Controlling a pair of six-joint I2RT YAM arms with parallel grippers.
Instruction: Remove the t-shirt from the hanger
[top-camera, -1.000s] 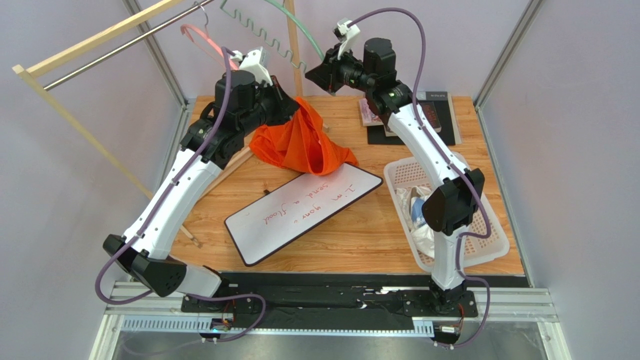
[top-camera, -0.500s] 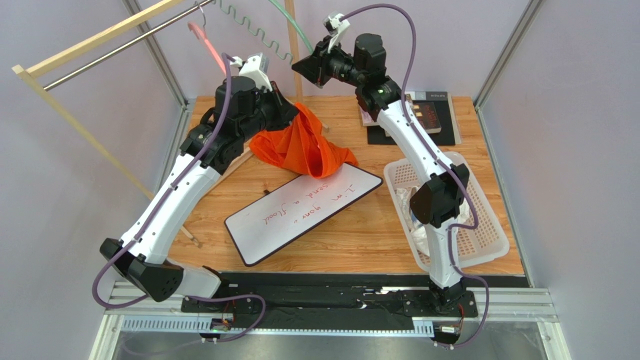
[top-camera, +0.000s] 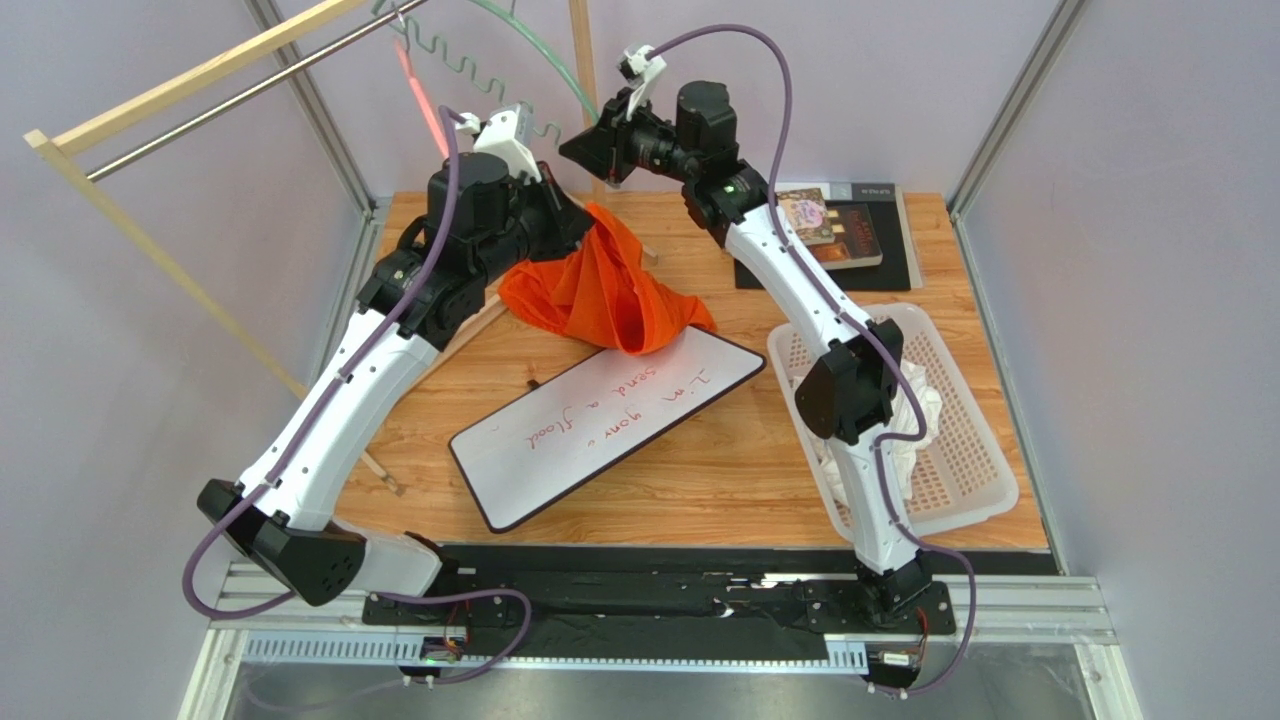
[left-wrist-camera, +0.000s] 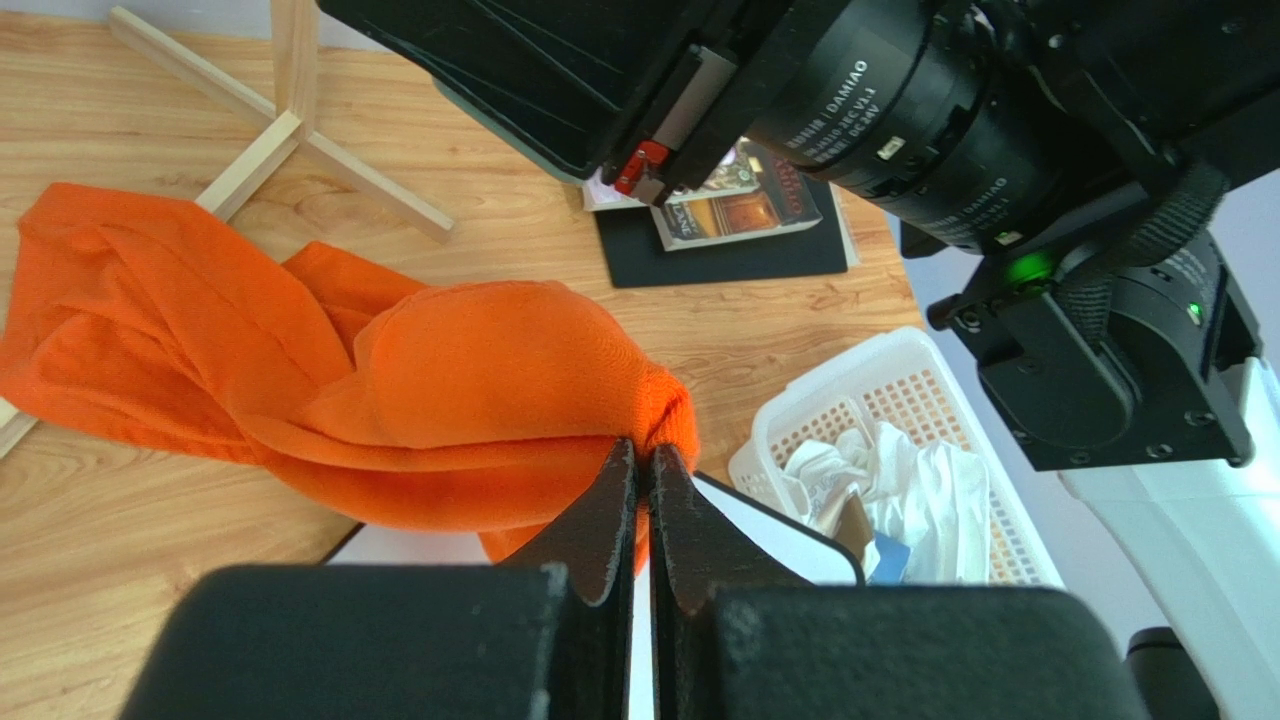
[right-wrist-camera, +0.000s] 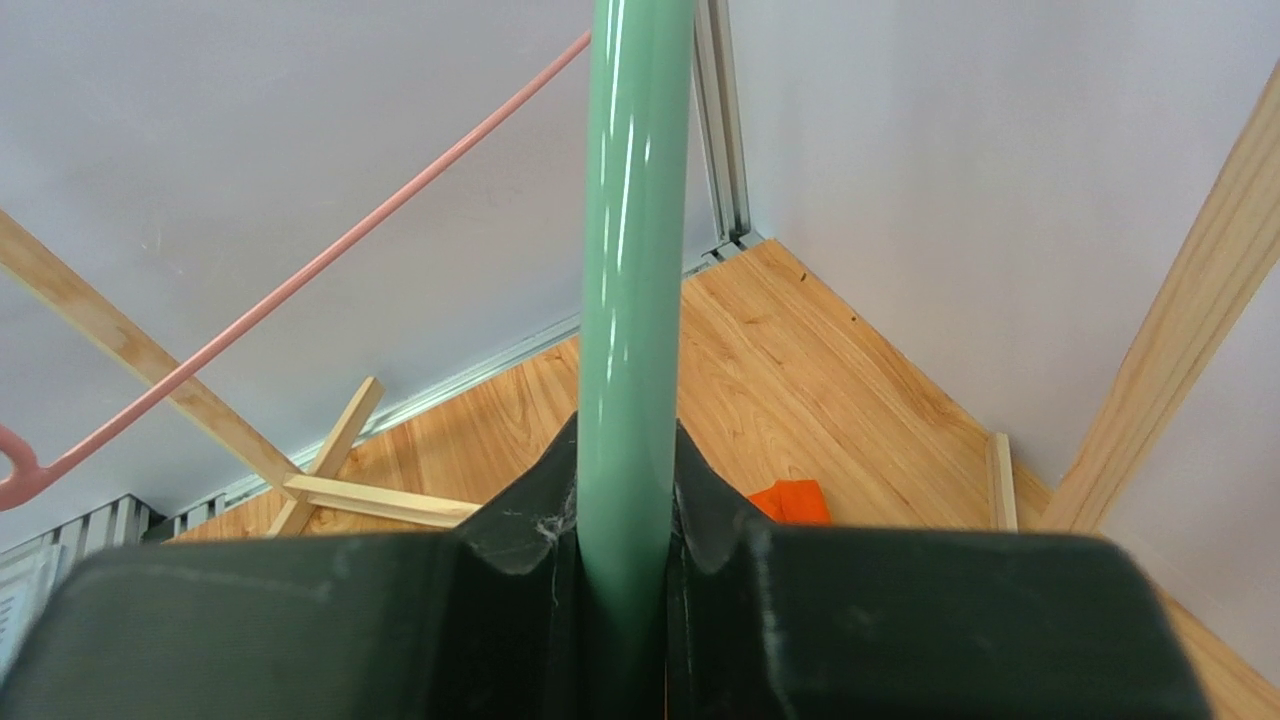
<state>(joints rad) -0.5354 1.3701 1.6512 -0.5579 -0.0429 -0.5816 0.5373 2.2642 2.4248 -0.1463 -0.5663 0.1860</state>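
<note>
The orange t-shirt (top-camera: 601, 293) lies bunched on the wooden table, off the hanger, with one fold lifted. My left gripper (top-camera: 583, 222) is shut on that fold; in the left wrist view its tips (left-wrist-camera: 649, 450) pinch the orange t-shirt (left-wrist-camera: 376, 375). The green hanger (top-camera: 526, 45) is bare and raised near the back wall. My right gripper (top-camera: 579, 138) is shut on it, and the right wrist view shows the green hanger's bar (right-wrist-camera: 631, 270) running straight up between the jaws of that gripper (right-wrist-camera: 628, 495). A corner of the t-shirt (right-wrist-camera: 789, 500) shows below.
A pink hanger (top-camera: 421, 90) hangs on the metal rail (top-camera: 226, 98) of the wooden rack at the back left. A whiteboard (top-camera: 601, 413) lies mid-table. A white basket (top-camera: 969, 465) with crumpled items sits at the right. Books (top-camera: 827, 225) lie at the back right.
My right arm has swung left with the green hanger, toward the rail. The left gripper and the t-shirt have barely moved.
</note>
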